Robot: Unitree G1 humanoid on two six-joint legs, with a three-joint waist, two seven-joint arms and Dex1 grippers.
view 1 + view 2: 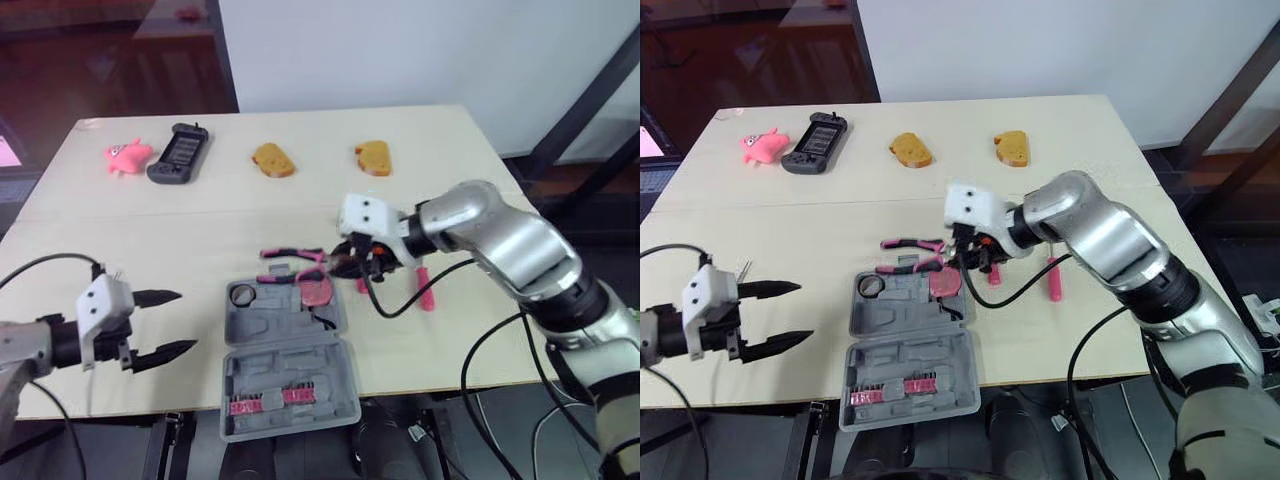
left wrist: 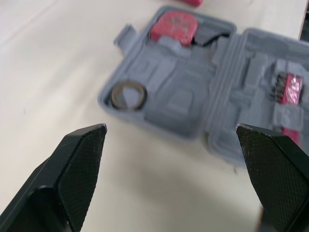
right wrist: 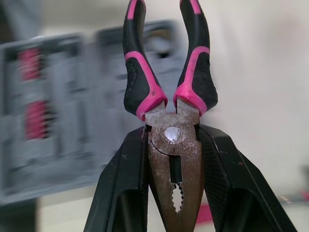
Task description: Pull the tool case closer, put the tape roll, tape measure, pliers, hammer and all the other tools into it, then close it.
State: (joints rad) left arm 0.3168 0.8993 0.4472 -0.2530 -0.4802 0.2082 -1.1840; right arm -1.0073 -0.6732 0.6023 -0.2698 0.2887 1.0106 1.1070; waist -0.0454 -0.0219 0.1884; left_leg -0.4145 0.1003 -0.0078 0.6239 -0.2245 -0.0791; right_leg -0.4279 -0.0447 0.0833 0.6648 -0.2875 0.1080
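The grey tool case (image 1: pixel 285 360) lies open near the table's front edge, with pink bits (image 1: pixel 268 401) in its near half. In its far half sit a tape roll (image 1: pixel 243 294) and a pink tape measure (image 1: pixel 316 289). My right gripper (image 1: pixel 350 263) is shut on the head of the pink-and-black pliers (image 3: pixel 174 125), and their handles (image 1: pixel 289 255) spread left over the case's far edge. A pink hammer handle (image 1: pixel 425 290) lies on the table just right of that gripper. My left gripper (image 1: pixel 165 325) hovers open to the left of the case, with nothing between its fingers (image 2: pixel 84 159).
At the back of the table (image 1: pixel 150 240) lie a pink toy (image 1: pixel 128 155), a black game controller (image 1: pixel 180 152) and two orange bread-like pieces (image 1: pixel 272 160) (image 1: pixel 373 157). The case's near half overhangs the table's front edge. A black cable loops under my right arm.
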